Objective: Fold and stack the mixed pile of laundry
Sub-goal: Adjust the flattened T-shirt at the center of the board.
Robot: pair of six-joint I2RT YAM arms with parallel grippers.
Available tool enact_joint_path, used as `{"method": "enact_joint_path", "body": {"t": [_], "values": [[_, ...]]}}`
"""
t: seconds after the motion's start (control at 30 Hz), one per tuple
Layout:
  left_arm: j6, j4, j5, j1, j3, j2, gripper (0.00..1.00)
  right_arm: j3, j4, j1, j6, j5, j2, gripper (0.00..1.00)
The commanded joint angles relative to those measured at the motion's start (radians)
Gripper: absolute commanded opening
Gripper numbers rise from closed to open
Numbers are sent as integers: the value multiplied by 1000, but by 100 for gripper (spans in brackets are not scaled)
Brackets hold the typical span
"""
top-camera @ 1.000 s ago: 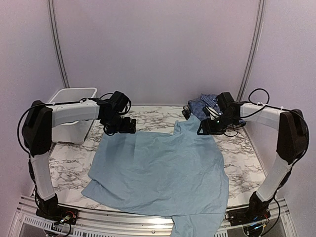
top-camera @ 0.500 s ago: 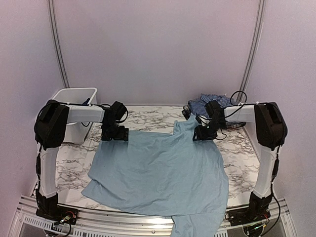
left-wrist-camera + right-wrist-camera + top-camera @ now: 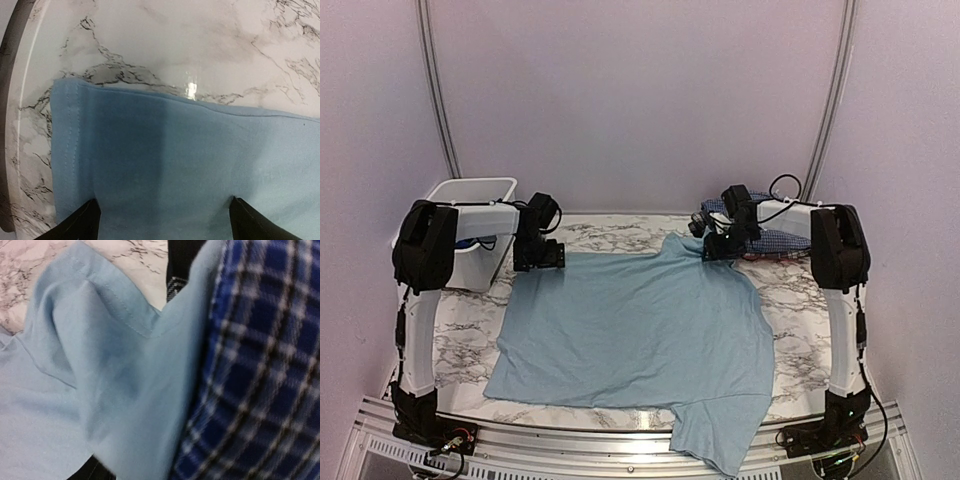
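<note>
Top view: light blue tee (image 3: 640, 320) lies flatter on table (image 3: 800, 320) than a sec ago, far edge pulled straight, one sleeve still over front edge. Far-left corner: left gripper (image 3: 542, 258) spread wide. Far-right corner, by checked shirt (image 3: 775, 238): right gripper (image 3: 713, 248), grip can't tell. Prob. ready for 1st fold.

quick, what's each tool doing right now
left tool: open over the light blue T-shirt, holding nothing
right tool: at the T-shirt's far corner, cloth hides it, cannot tell
</note>
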Motion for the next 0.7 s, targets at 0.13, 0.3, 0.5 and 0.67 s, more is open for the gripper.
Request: {"method": "enact_joint_path", "body": {"t": [0.13, 0.3, 0.5, 0.67], "values": [[40, -39, 36, -45, 5, -150, 96, -113, -6, 23, 11, -175, -294, 57], [5, -37, 42, -90, -131, -246, 96, -355, 32, 42, 48, -194, -452, 56], [-21, -9, 36, -137, -247, -270, 96, -578, 83, 31, 79, -135, -518, 56], [-38, 4, 16, -146, -286, -245, 96, -647, 121, -4, 94, -81, -491, 55]]}}
